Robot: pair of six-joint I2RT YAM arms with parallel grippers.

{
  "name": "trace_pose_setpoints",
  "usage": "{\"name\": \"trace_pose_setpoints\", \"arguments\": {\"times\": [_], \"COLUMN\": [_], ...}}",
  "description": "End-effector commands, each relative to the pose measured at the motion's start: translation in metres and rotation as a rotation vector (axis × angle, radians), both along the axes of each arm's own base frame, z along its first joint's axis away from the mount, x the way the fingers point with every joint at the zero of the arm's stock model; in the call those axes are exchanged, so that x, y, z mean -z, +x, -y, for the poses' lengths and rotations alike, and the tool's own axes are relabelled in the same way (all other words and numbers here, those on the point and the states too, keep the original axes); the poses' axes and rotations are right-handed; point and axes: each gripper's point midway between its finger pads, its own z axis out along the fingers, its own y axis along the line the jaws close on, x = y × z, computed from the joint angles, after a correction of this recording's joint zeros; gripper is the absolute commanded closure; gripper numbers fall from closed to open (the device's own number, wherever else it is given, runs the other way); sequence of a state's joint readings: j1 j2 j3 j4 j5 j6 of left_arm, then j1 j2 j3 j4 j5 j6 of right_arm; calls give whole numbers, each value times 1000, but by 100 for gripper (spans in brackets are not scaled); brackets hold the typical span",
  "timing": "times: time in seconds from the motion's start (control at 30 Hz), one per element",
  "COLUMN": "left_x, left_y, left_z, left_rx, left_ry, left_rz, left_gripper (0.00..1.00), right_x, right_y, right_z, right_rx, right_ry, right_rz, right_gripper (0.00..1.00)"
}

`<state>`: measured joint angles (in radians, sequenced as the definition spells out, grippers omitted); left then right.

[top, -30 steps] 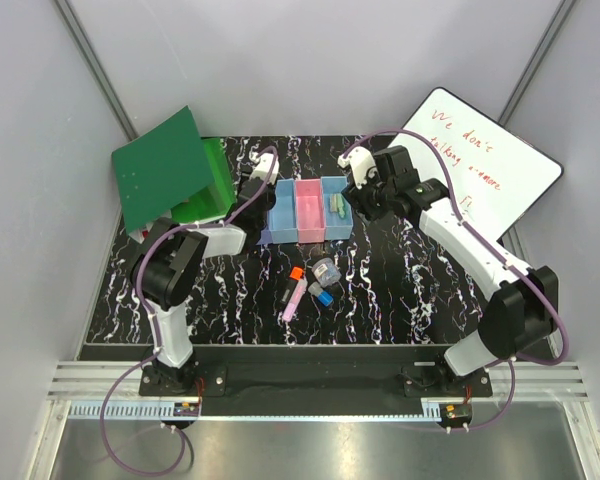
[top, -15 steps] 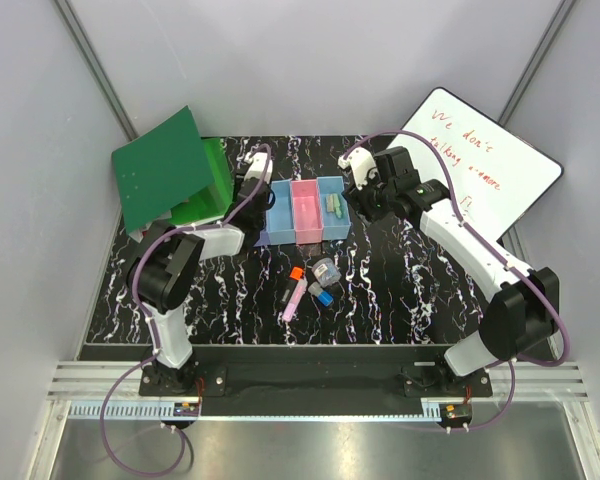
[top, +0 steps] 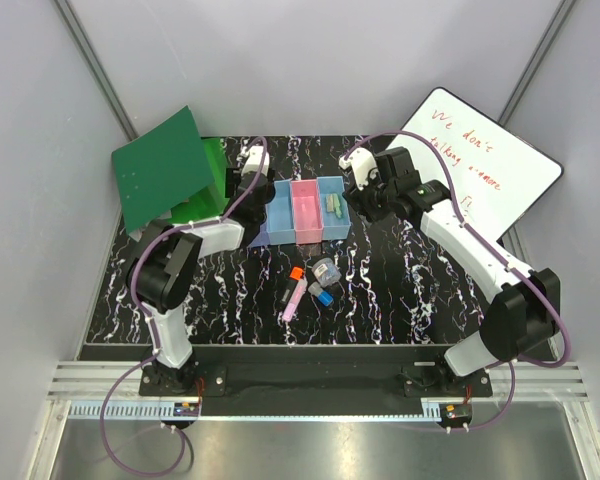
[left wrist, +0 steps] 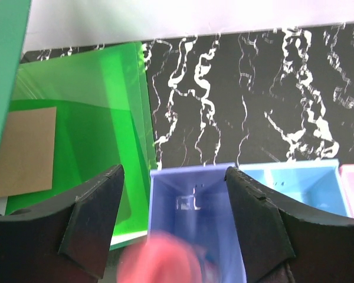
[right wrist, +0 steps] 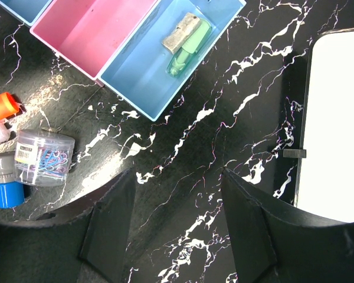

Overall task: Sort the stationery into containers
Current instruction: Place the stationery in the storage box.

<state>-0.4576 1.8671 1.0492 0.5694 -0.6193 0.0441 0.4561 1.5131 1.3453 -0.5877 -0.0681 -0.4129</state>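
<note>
While the left end effector (left wrist: 172,177) hangs over the purple-blue bin (left wrist: 192,171) with its fingers spread wide, the step in hand looks like a drop into that end compartment. A blurred pinkish-red item (left wrist: 159,265) shows low between the fingers, at the bin's near end; whether it touches either finger I cannot tell. To do this well, the fingers should be held apart and lifted straight up, so that neither clips the bin's walls beneath the fingertips nor drags the item out. The green folder (left wrist: 76,147) lies just left of this end effector and the next light blue bin (left wrist: 295,177) just right of it, so sideways drift risks nudging one of them.

The right end effector (right wrist: 176,177) is also spread, with only bare worktop (right wrist: 183,135) between its fingers. Ahead and to its left is the end light blue bin (right wrist: 144,79), holding a green highlighter (right wrist: 189,50) and a pale piece (right wrist: 180,32). The pink bin (right wrist: 88,26) beyond shows nothing in its visible part. To the left of this end effector lies loose stationery: an orange cap (right wrist: 1,106), a clear round box (right wrist: 44,156) and a blue piece (right wrist: 9,193), well apart from the bins. By that showing much of the sorting is not yet done, and the right arm seems well placed to reach left next.
</note>
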Motion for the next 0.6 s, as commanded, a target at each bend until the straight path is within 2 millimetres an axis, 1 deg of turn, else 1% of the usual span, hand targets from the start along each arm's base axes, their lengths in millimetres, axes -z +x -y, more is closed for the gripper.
{"name": "trace_pose_setpoints", "arguments": {"times": [0.0, 0.1, 0.27, 0.33, 0.37, 0.4, 0.47, 0.5, 0.53, 0.57], "left_x": [-63, -69, -78, -87, -91, -99, -110, -117, -128, -136], "left_y": [10, 10, 8, 8, 8, 6, 5, 4, 0, -2], "left_z": [0, 1, 1, 1, 0, 0, 2, 2, 4, 4], "left_rx": [-36, -25, -10, -5, -2, 0, 18, 26, 54, 65], "left_ry": [-87, -76, -54, -47, -40, -40, -31, -28, -27, -11], "left_rz": [142, 150, 163, 175, 179, 191, 195, 202, 208, 214], "left_gripper": [24, 20, 19, 19, 19, 19, 19, 25, 35, 42], "right_x": [-19, -15, -16, -20, -19, -22, -21, -25, -26, -22], "right_y": [6, 6, 8, 10, 11, 13, 14, 17, 19, 20], "right_z": [4, 3, 0, -2, -4, -6, -10, -13, -15, -19], "right_rx": [11, 8, 6, 12, 14, 22, 14, 15, 17, 11], "right_ry": [15, 14, 24, 36, 40, 55, 66, 76, 86, 90], "right_rz": [70, 59, 58, 61, 54, 54, 34, 37, 34, 19], "right_gripper": [33, 33, 33, 34, 35, 36, 46, 51, 68, 74]}}
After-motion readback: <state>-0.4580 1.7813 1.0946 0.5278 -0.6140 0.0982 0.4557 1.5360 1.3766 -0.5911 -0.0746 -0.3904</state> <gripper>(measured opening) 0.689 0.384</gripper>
